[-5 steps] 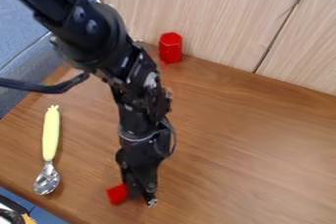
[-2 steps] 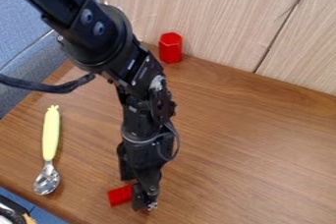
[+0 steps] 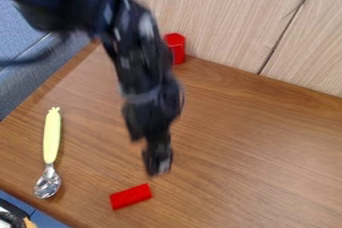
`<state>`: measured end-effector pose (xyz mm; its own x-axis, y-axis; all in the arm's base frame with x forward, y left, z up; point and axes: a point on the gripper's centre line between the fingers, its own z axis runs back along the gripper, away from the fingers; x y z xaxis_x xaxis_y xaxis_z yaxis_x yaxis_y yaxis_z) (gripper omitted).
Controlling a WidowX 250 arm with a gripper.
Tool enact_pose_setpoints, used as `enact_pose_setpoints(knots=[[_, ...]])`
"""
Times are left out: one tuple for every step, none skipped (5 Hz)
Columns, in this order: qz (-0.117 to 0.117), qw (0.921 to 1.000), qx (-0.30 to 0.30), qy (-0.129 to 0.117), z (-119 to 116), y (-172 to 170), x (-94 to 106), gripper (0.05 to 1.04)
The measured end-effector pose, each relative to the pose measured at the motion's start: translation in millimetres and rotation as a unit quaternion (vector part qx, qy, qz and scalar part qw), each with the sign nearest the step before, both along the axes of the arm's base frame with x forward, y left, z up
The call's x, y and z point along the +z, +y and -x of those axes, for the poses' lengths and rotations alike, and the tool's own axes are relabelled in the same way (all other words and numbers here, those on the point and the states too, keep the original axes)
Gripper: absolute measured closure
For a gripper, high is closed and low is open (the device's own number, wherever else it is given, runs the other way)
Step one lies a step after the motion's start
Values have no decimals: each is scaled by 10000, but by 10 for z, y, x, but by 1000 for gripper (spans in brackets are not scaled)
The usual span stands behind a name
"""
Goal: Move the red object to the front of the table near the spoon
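Note:
My gripper [image 3: 157, 168] hangs above the table, just up and to the right of a red block [image 3: 131, 196], and does not touch it. The block lies on its side near the table's front edge. To its left is the spoon [image 3: 51, 144], with a yellow handle pointing back and a metal bowl toward the front. A second red object [image 3: 175, 48], a hexagonal piece, stands upright at the back by the wooden panel, partly behind the arm.
A light wooden panel [image 3: 227, 17] rises along the table's [image 3: 260, 137] back edge. Blue fabric lies beyond the left edge. A dark item [image 3: 12, 217] shows at the lower left corner.
The gripper has lifted up and away from the red block, which it was around or beside before. The whole block now shows, lying in place. The spoon and the upright red piece have not moved.

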<state>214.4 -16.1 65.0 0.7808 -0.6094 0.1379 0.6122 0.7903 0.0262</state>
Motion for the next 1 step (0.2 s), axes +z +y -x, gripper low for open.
enact_pose_setpoints(knots=[[183,9997,144,-115,-58,-36,317,83]])
